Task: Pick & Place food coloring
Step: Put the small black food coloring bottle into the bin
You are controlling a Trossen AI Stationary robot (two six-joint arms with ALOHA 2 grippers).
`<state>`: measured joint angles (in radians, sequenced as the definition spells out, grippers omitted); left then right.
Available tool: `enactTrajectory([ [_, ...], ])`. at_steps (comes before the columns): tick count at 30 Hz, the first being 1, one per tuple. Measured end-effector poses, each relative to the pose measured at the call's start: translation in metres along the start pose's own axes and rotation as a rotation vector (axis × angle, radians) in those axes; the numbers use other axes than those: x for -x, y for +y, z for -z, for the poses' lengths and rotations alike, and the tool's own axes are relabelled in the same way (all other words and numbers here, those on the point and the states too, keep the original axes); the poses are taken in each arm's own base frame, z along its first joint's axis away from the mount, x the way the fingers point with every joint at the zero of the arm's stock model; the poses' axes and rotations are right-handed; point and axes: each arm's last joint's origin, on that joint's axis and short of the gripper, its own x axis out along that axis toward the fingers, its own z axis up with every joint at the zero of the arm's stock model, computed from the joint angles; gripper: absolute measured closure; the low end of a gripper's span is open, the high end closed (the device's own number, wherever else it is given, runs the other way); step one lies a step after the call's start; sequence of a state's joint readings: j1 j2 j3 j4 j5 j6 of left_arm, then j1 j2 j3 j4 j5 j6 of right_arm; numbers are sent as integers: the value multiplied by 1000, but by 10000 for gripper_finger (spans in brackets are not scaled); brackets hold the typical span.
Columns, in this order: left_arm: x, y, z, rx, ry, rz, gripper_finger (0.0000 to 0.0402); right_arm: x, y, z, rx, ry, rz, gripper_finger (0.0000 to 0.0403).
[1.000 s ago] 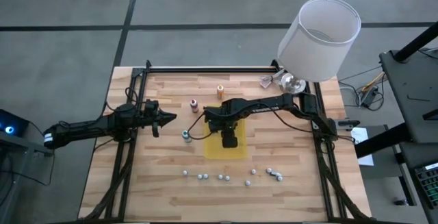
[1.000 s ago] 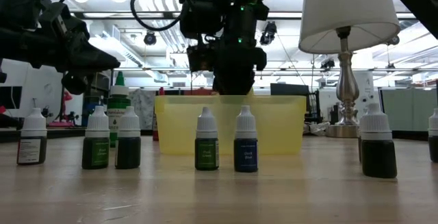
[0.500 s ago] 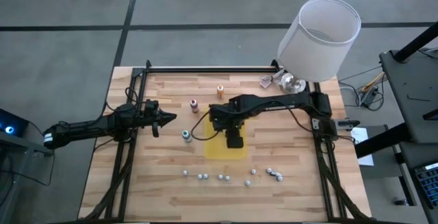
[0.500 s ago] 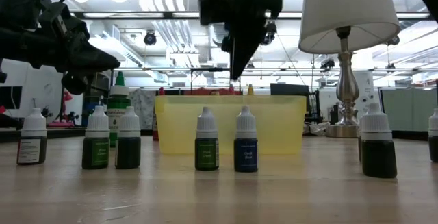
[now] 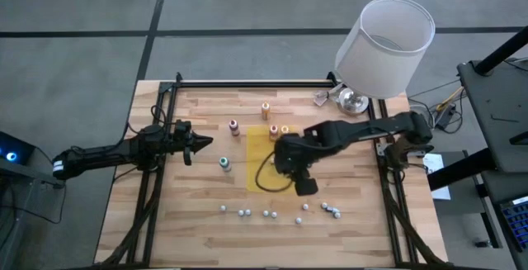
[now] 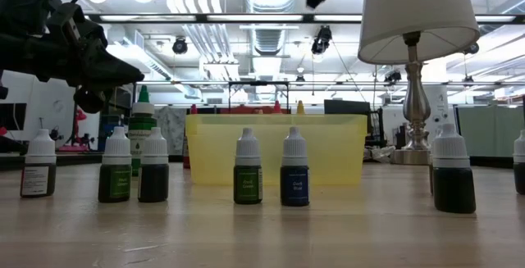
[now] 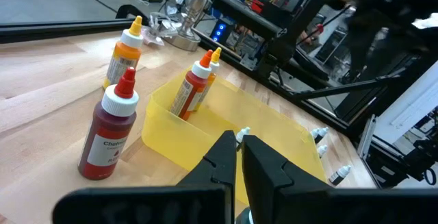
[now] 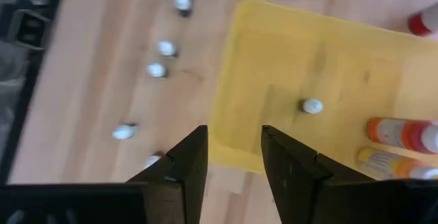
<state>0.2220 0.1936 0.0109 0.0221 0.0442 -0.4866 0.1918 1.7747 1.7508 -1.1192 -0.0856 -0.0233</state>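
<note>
Wooden table (image 5: 165,204), yellow tray (image 5: 257,171) with three food-coloring bottles (image 7: 192,90) inside.

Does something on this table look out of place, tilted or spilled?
Nothing looks spilled or broken. No bottles look odd: in the yellow tray, the orange bottle and the yellow-tipped bottle behind it stand upright in one corner, and the red bottle outside stands upright.

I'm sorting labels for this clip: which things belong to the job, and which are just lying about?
Job: food coloring bottles, yellow bin, right gripper by the bin's corner.
Lying about: lamp, idle left gripper at the table's left.
</note>
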Motion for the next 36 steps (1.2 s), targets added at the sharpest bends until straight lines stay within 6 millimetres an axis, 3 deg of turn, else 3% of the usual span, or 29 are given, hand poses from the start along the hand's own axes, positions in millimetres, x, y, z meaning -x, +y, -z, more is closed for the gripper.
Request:
enactTrajectory([
  [7, 0, 0, 0, 0, -1, 0, 401, 17, 35, 5, 40, -36, -39, 275],
  [21, 0, 0, 0, 0, 0, 0, 401, 24, 90, 20, 69, 16, -99, 269],
  [30, 0, 0, 0, 0, 0, 0, 401, 20, 104, 29, -85, 63, -105, 266],
  [36, 0, 0, 0, 0, 0, 0, 401, 17, 102, 53, -211, 107, -66, 263],
])
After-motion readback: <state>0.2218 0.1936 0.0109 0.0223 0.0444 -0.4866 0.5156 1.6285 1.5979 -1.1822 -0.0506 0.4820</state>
